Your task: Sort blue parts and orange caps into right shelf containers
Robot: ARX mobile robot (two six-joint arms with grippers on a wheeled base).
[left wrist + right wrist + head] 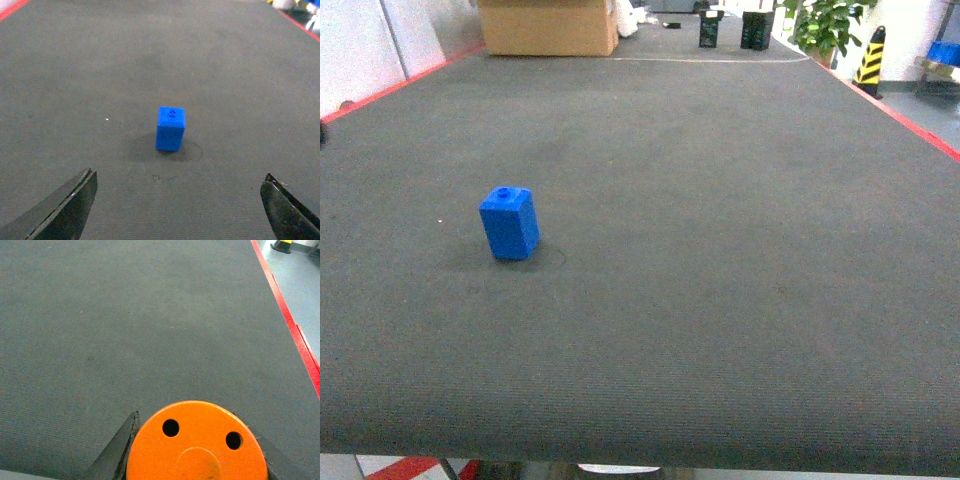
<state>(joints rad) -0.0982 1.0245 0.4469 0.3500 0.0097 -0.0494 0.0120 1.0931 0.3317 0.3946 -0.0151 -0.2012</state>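
Orange cap (197,442), round and flat on top with two dark holes, filled the bottom of the right wrist view, squeezed between the dark fingers of the right gripper (195,450) and held up over the gray mat (150,315). Wide apart and holding nothing, by contrast, sat the two fingers of the left gripper (180,210), pointed at one small blue part (170,129). Stood upright on the gray mat, that blue block, with its little stud on top, just ahead of the open fingers but not touching them. Showed up in the head view too (509,223), alone on the left side of the mat. Saw no blue crates in any view, so likely little was finished: cap grabbed but not dropped in, blue part not yet picked up.
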